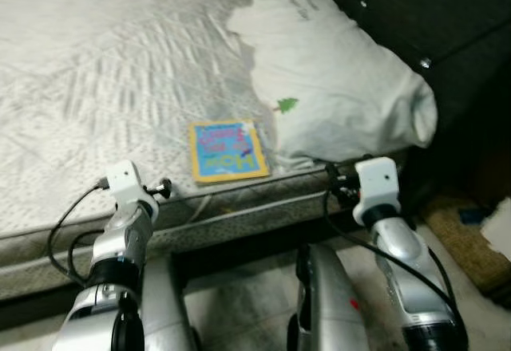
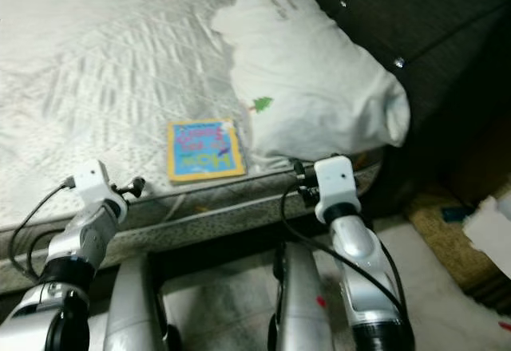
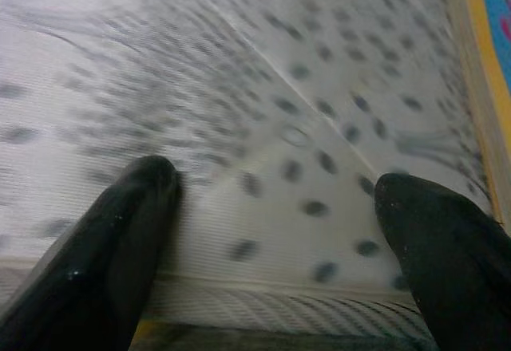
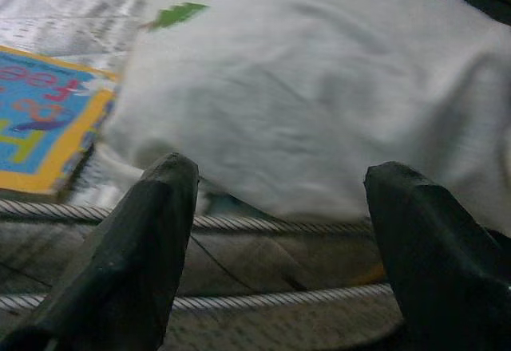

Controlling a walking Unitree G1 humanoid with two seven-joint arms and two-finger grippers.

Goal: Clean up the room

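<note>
The children's book lies flat at the mattress edge, at 9 o'clock of the white pillow (soft, light), so I judge it thin and stiff, best pinched at its near edge by the wide-open left gripper or the equally spread right gripper

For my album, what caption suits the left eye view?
Both grippers poised at the grey quilted mattress edge, near a yellow-bordered blue picture book and white pillow.
</note>
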